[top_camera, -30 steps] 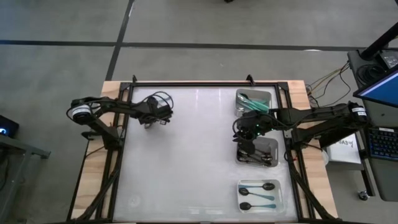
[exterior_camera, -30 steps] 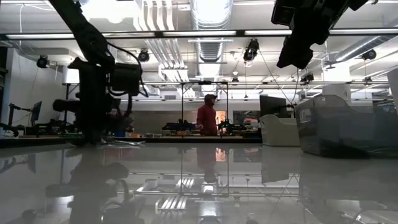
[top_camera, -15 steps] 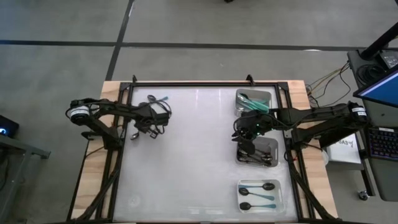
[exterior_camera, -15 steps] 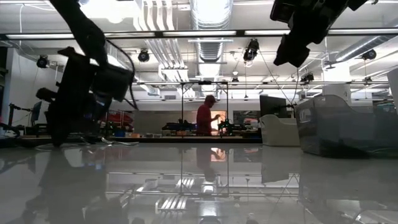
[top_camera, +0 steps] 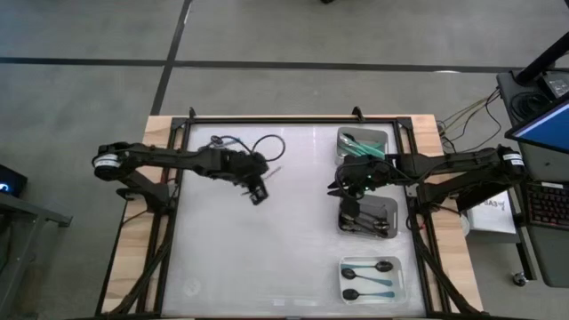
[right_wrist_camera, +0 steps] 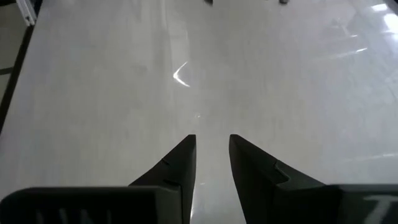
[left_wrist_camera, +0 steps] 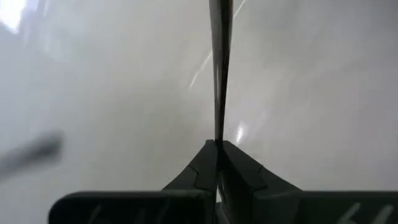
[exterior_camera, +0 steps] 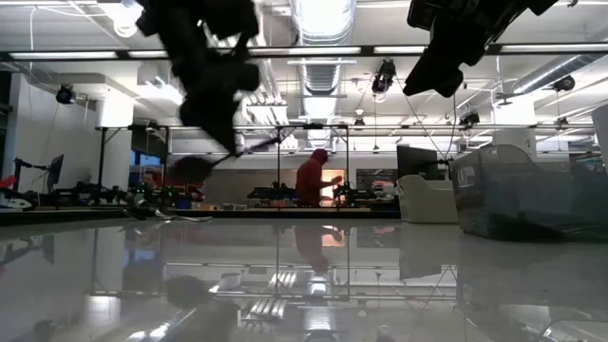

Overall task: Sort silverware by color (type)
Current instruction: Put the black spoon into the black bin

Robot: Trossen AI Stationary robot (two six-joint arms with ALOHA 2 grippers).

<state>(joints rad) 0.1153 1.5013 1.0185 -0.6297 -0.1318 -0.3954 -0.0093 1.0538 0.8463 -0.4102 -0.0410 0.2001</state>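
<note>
Two of my fingers, on my left gripper, are pressed flat together on the thin handle of a dark spoon; the left wrist view shows the slim stem running straight out from between the pads, with no gap left. In the low view that spoon hangs clear above the glossy white table, tilted, its oval bowl lowest. The gripper sits over the table's left-centre part.

Further right, my right gripper hovers over bare table just beside the middle tray, a rectangular grey one holding a heap of dark spoons. Its fingers stand a narrow slot apart, tapered black wedges holding nothing and touching nothing.

Beyond it, the far tray holds teal-handled spoons. The near tray, pale-walled, carries three black-bowled spoons with teal handles, lying side by side.
</note>
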